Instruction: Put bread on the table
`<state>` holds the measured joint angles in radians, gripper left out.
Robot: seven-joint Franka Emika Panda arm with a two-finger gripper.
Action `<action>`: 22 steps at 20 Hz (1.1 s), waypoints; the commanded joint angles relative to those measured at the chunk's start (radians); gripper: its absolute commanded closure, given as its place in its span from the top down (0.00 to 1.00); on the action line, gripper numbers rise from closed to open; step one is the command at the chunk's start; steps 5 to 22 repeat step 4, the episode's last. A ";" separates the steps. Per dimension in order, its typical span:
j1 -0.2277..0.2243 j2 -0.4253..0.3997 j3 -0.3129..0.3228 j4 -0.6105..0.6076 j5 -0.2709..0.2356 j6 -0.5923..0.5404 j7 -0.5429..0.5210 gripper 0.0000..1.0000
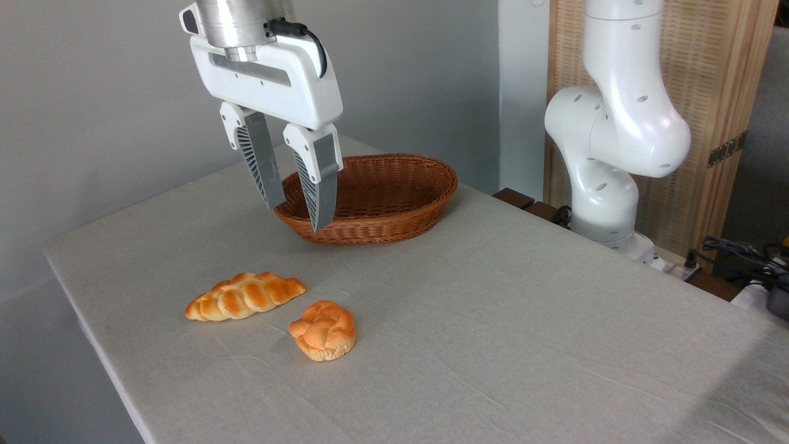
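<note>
A robot lab or test room: a white robot arm (616, 123) is bolted beside a cloth-covered table (524, 320), loose cables (739, 253) trail past its right edge, with bare grey walls and a wooden screen (727, 92) behind

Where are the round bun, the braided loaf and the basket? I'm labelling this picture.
Round bun (323, 330), fixed camera view, on its knotted top.
Braided loaf (245, 296), fixed camera view, on its middle.
Basket (394, 231), fixed camera view, on its front outer wall.
</note>
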<state>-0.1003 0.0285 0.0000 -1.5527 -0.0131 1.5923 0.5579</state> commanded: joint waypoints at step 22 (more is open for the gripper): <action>0.007 -0.002 -0.002 0.005 0.010 -0.009 -0.003 1.00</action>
